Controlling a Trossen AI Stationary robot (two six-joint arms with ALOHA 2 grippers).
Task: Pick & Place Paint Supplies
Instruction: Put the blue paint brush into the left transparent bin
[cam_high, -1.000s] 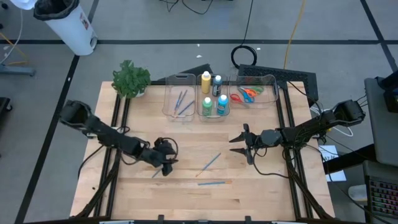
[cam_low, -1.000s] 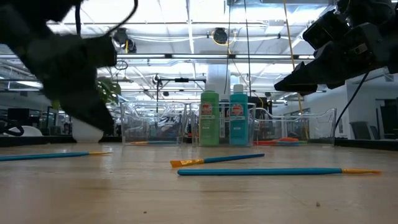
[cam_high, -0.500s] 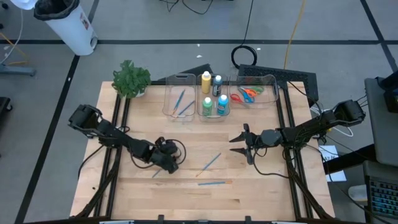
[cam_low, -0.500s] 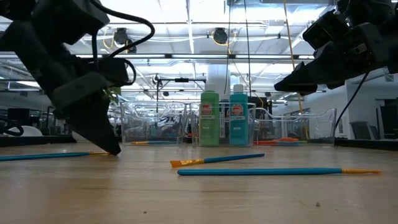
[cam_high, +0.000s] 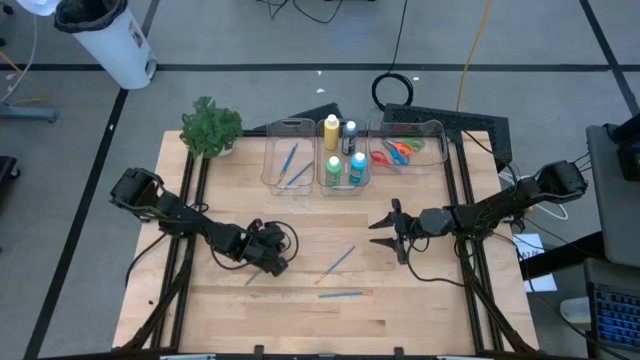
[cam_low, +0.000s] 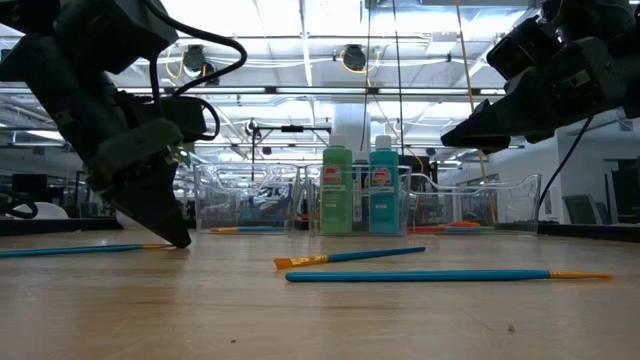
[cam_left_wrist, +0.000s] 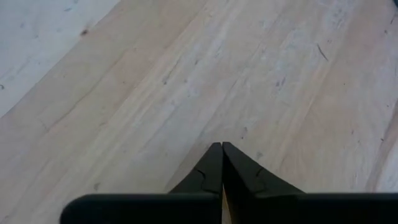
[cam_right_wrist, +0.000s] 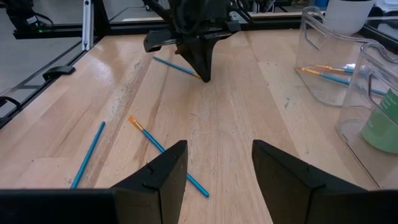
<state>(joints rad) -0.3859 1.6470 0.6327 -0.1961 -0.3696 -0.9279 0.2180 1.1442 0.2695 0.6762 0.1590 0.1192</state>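
Note:
My left gripper (cam_high: 279, 268) stands on the wood table (cam_high: 420, 300), left of the middle, pointing steeply down. It is shut at the orange-tipped end of a thin blue paintbrush (cam_right_wrist: 176, 66) that lies flat (cam_low: 75, 250). Two more blue paintbrushes (cam_high: 341, 259) (cam_high: 345, 294) lie flat near the table's middle. My right gripper (cam_high: 384, 232) hangs open above the table, right of the middle, with nothing between its fingers (cam_right_wrist: 214, 168). My left gripper has its shut fingertips (cam_right_wrist: 204, 76) on the paintbrush's orange-tipped end (cam_low: 160, 245). They come from above, slanting down. The brush lies along the table, its blue handle stretching away from the fingers. The left wrist view shows only the shut fingers (cam_left_wrist: 211, 168), not the brush.
Three clear bins stand in a row at the far edge: one with paintbrushes (cam_high: 292, 158), one with paint bottles (cam_high: 343, 165), one with scissors (cam_high: 400, 150). A leafy plant (cam_high: 210, 127) sits at the far left corner. Bare wood lies along the near edge.
My left gripper has sunk to the table and tipped more steeply downward, then shut its fingers at the paintbrush's orange-tipped end. The brush lies where it was.

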